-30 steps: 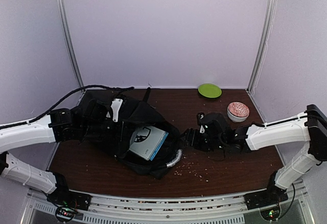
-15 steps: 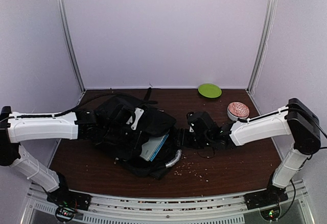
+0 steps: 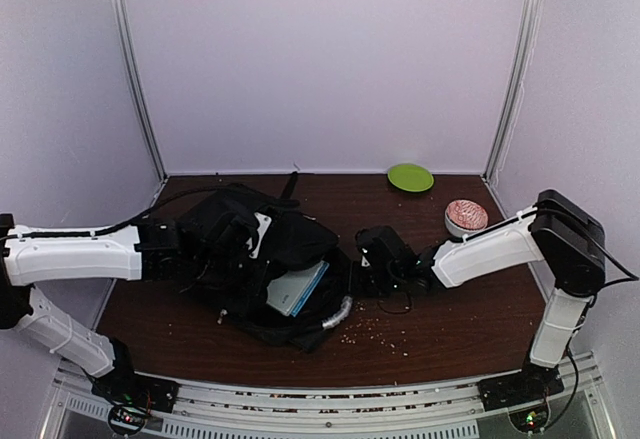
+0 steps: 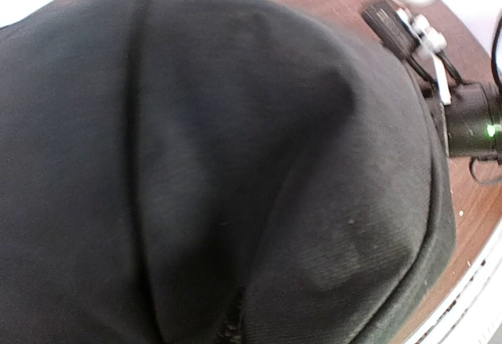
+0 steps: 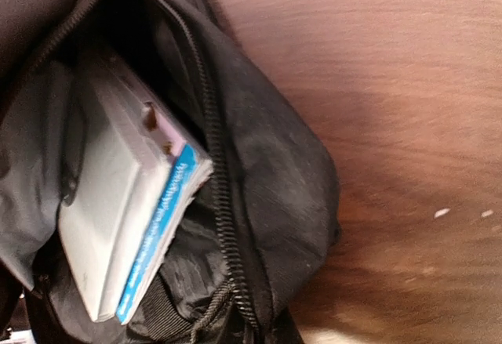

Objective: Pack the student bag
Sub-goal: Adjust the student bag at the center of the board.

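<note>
Bag (image 3: 270,259) lies left of centre on the counter (image 3: 450,309), main compartment unzipped and facing the lower right of the top view.
- Book (image 3: 297,289), white with a blue edge, sits inside the opening, partly under the black flap. In the right wrist view its blue spine edge lies just beside the zip (image 5: 220,203).
- Grey handle (image 3: 340,314) curls out at the bag's lower right edge, on the counter.

Left end effector (image 3: 255,237) is on top of the bag's raised flap, closed. Its wrist view is filled with black fabric and no fingers show, so I can't tell whether it pinches the cloth.

Right end effector (image 3: 358,259) is at the bag's right edge, by the opening, and closed. Can't tell whether it holds anything; its fingertips just show at the bottom edge of its own view, at the bag's zip edge.

Around:
- Green plate (image 3: 410,177) at the back of the counter, upper right of centre, well apart from the bag.
- Pink-topped bowl (image 3: 466,217) right of centre, behind the right forearm.
- Crumbs (image 3: 385,331) scattered in front of the bag and under the right arm.
- Black cable (image 3: 130,221) runs along the left arm to the bag's far side.
</note>
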